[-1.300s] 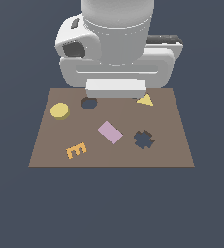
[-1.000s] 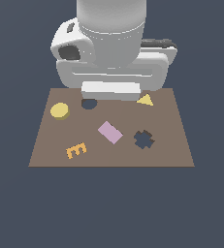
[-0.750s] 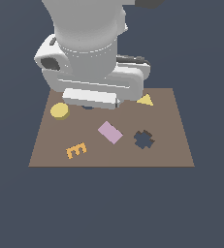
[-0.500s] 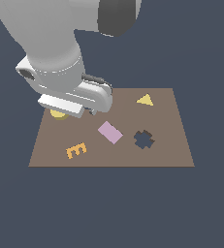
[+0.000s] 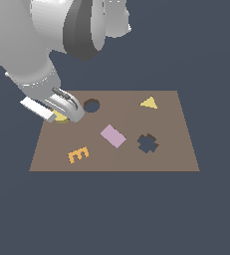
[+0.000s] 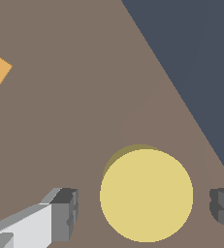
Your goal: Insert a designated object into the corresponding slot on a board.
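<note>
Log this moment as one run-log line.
phase: pre-grasp | gripper: open, fingers either side of yellow disc, no contact | disc: flat on board | round slot: empty

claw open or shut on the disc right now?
Open. In the wrist view the claw has one finger on each side of the yellow disc, with bare board showing in the gaps, so neither touches it.
</note>
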